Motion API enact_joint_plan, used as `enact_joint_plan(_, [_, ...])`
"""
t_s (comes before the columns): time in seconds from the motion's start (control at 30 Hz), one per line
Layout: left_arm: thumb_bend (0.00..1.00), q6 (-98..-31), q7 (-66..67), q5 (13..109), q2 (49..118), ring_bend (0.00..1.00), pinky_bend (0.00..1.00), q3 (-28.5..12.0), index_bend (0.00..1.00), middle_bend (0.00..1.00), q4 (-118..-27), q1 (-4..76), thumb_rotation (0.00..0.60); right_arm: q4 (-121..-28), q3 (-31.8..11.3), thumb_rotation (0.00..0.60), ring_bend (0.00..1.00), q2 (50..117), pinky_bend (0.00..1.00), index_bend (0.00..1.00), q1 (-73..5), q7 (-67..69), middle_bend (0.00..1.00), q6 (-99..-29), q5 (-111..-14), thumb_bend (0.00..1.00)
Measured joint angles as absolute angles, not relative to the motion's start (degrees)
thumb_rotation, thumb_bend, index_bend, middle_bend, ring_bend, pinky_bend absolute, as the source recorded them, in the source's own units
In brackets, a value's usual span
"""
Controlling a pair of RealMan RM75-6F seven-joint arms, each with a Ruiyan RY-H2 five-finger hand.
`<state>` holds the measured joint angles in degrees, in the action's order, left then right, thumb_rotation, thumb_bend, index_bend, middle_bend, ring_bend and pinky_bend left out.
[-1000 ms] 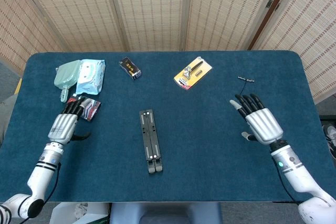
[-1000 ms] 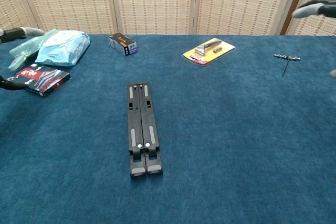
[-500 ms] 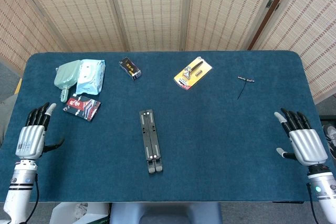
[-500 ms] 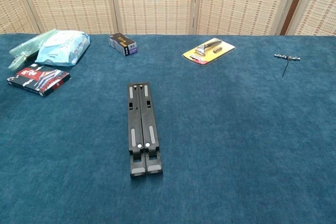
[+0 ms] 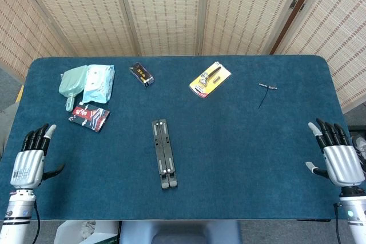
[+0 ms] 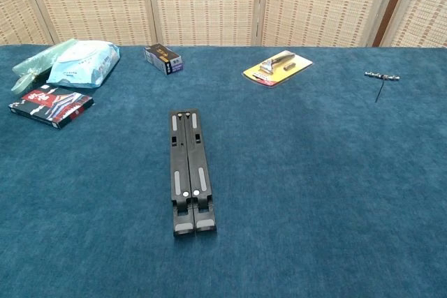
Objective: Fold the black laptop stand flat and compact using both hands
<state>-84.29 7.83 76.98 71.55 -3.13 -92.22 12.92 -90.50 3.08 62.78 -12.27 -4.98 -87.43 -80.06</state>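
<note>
The black laptop stand (image 5: 163,153) (image 6: 188,169) lies folded flat in the middle of the blue table, its two long bars side by side. My left hand (image 5: 30,161) hovers near the table's front left edge with its fingers apart and nothing in it. Far to the right, at the front right edge, my right hand (image 5: 338,159) is also spread and holds nothing. Both hands are well away from the stand. Neither hand shows in the chest view.
At the back left lie a pale wipes pack (image 5: 97,83) (image 6: 82,62), a green pouch (image 5: 71,80) and a red-black packet (image 5: 90,118) (image 6: 51,105). A small dark box (image 5: 141,74) (image 6: 163,58), a yellow blister card (image 5: 210,79) (image 6: 276,68) and a thin metal tool (image 5: 266,88) (image 6: 381,79) lie further right.
Both hands have drawn back from the table's middle towards its front corners, the left outwards to the left, the right outwards to the right. The stand has not moved.
</note>
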Motion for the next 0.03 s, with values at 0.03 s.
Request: enact_joint_plan(0.03, [0.17, -84.5, 7.9, 77.2, 71.5, 0.0, 0.0, -3.1, 0.0, 0.0, -92.4, 12.6, 0.6, -90.5, 2.8, 0.6, 0.0, 62.8, 0.0, 0.0, -12.0, -5.1, 0.03, -87.5, -80.1, 0.07])
